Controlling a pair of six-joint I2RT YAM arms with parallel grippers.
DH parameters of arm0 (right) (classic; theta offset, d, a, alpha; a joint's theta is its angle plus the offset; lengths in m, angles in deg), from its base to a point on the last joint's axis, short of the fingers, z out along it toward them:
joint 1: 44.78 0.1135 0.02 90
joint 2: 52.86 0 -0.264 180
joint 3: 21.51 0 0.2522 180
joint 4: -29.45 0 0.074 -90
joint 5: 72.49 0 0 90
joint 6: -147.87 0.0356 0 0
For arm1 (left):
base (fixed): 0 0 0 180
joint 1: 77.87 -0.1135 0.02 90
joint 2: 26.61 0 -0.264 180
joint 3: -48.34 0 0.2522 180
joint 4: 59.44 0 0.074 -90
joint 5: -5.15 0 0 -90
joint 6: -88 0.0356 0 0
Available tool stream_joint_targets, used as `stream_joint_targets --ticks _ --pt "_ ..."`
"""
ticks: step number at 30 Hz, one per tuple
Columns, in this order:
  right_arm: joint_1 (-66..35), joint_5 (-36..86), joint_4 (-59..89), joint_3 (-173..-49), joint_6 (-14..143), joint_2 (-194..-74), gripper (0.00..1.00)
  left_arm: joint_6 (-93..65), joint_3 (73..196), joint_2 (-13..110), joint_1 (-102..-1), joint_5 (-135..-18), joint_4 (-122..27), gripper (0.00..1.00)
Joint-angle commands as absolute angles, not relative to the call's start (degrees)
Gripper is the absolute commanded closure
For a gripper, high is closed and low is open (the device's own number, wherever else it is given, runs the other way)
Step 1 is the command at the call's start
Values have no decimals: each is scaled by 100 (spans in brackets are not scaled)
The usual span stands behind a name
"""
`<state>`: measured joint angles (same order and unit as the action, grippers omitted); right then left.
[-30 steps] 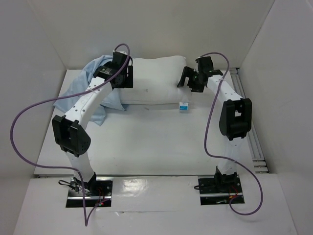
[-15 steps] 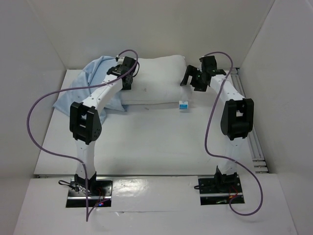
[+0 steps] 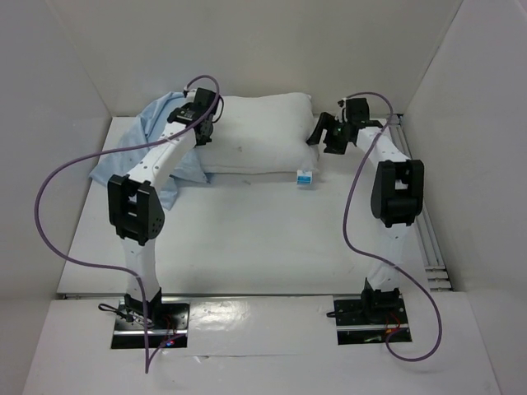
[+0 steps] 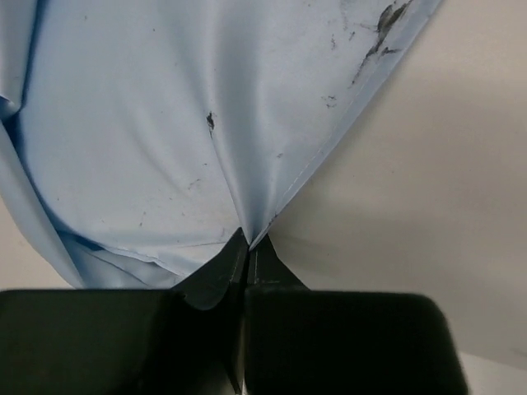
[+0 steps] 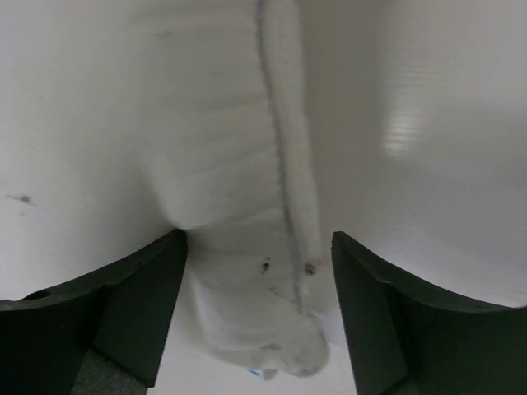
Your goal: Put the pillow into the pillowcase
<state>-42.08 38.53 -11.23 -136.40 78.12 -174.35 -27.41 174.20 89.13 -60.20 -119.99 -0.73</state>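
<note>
Light blue, thin and wrinkled, the fabric pillowcase (image 4: 140, 123) is clamped between the shut fingers of our left gripper (image 4: 247, 240), drawn to a point along a hemmed edge; from above it lies bunched at the left end of the plump white rectangular pillow (image 3: 263, 136), which rests at the far side of the white table (image 3: 247, 239); our right gripper (image 5: 257, 247) has its fingers apart astride the pillow's seamed right end, holding nothing. We judge the risks so: we may have pinched both layers, so the mouth never opens; the small pinch could slip under tension; the right fingers might catch only loose cover.
</note>
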Motion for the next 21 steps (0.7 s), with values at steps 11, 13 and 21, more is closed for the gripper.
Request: stream_joint_targets --ticks 11,13,21 --pt "-3442 5741 1305 -12291 8845 -16642 100 -2362 18821 8939 -4922 -8944 -226 100" --pt "-3231 5558 1454 -12220 9055 -16397 100 -2494 19374 9265 -4816 -8294 -226 100" --pt "-2870 4899 1649 -11615 9374 -15307 100 -3091 20283 9969 -4623 -5901 -780 100"
